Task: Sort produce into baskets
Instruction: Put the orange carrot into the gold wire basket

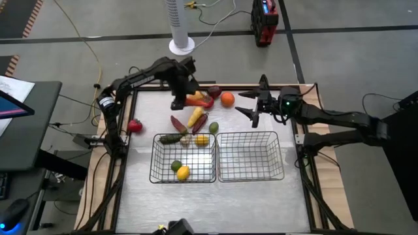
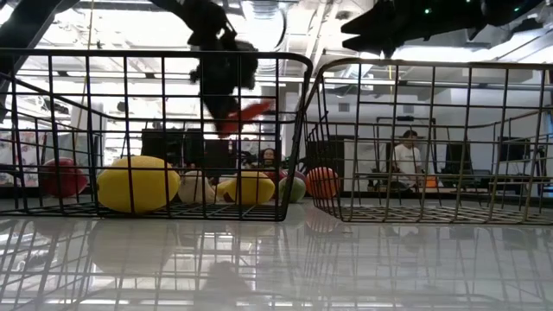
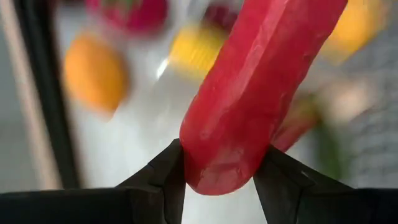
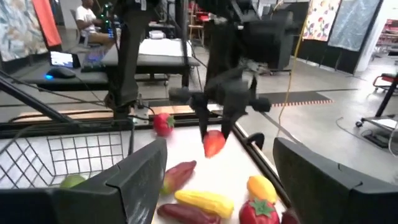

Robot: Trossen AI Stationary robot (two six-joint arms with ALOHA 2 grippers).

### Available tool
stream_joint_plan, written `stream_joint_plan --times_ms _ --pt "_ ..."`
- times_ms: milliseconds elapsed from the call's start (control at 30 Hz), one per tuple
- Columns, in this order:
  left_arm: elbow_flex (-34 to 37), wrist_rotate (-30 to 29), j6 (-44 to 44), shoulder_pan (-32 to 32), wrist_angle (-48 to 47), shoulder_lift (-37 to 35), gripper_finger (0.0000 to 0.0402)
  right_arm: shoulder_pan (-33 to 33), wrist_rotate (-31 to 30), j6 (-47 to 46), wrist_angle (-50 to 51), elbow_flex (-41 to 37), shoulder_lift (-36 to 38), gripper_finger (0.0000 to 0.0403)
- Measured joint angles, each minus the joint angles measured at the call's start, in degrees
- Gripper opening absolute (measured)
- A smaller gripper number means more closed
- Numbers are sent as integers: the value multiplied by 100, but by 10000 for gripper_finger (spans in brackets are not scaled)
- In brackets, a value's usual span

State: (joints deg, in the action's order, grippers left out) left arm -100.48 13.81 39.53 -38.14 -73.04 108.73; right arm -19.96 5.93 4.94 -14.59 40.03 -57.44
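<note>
Left pincer [image 3: 217, 180] clenched on long red piece [image 3: 261, 87], gripped at one end, long axis running straight out from the fingers; held clear above the bench [image 1: 261, 196] over the loose pile at its far side; left basket [image 1: 183, 157] lying just nearer the bench's front, so carry runs that way; left arm reaching in from far-left corner; right pincer [image 1: 253, 104] parted, empty, hovering beyond right basket [image 1: 250, 156].

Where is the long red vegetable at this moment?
The long red vegetable is held in the left gripper, lifted above the far side of the table, over the loose produce behind the left basket.
</note>
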Motion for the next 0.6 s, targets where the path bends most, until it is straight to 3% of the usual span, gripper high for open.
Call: stream_joint_plan --times_ms 100,200,400,600 --pt "-254 1062 -192 70 3 -2 138 108 0 27 -424 0 -185 320" --pt "-335 1626 -250 271 218 -2 138 252 -105 103 -943 0 -396 320" --pt "-333 1673 -300 897 931 0 138 724 -903 685 -1722 0 -862 320" --pt "-333 1577 -597 1156 1722 0 138 1091 -898 863 -1909 0 -817 320"
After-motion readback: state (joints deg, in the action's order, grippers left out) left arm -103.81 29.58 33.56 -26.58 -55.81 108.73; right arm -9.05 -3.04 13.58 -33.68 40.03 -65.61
